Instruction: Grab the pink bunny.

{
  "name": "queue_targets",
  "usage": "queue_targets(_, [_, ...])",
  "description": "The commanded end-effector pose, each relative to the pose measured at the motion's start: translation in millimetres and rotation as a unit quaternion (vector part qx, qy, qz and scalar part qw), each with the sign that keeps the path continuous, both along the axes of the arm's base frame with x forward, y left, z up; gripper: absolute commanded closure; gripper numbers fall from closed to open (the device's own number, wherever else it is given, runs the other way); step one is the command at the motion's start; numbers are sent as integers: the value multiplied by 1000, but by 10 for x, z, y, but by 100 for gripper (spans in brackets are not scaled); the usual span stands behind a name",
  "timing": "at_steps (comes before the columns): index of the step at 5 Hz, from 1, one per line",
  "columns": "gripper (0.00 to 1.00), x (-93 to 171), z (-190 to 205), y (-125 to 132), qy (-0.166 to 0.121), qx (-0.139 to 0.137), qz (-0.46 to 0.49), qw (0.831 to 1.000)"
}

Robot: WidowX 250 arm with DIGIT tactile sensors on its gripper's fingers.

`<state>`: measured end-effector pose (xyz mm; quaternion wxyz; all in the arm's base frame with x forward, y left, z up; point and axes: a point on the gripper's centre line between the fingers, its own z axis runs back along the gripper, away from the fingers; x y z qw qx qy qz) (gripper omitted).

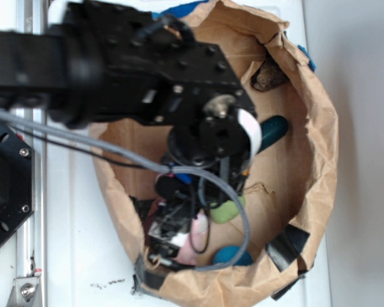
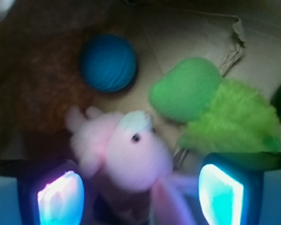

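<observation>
Where the arm (image 1: 115, 64) reaches down into the paper bag (image 1: 320, 128), the gripper (image 1: 173, 233) sits low near the bag's near-left corner, with the bunny (image 1: 195, 240) showing as a pale pink patch right at its tip. From the wrist view the bunny (image 2: 126, 159) lies between the two fingers (image 2: 61, 199), which stand spread wide, one on each side of it; neither pad is clearly pressed against the plush, so the grip is released, not clamped. The bunny's long axis runs diagonally in that view: its white muzzle points up and slightly right, toward the green toy (image 2: 185, 89), its dark eye faces the camera, and two pink lobes stick out at its upper left. At the bottom edge, between the fingers, pink strips that look like its ears trail down and right, though blur makes this unsure.

Just right of the bunny's head lies the green toy, a smooth ribbed green part joined to a fuzzy yellow-green part, resting on the brown paper floor. A blue ball (image 2: 108, 62) sits beyond the bunny, up and left of the toy, apart from both. In the exterior view the ball (image 1: 233, 256) and toy (image 1: 227, 211) lie beside the gripper, a dark teal object (image 1: 275, 131) lies farther back, and a brownish lump (image 1: 269, 77) rests at the far wall.
</observation>
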<state>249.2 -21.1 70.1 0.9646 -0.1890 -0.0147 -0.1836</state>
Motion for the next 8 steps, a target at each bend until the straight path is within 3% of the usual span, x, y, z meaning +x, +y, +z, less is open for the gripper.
queue_targets(1, [0,190,-279,-103,8,33,-33,999])
queue_targets(2, [24,166,-316,-133,24,32,-64,997])
queue_targets(3, [100,152,-330,-120,27,34,-66,997])
queue_targets(5, [100,86,-157,-93,17,22,-94,995])
queue_targets(8, [100,23,169,285,-14,42,-127,991])
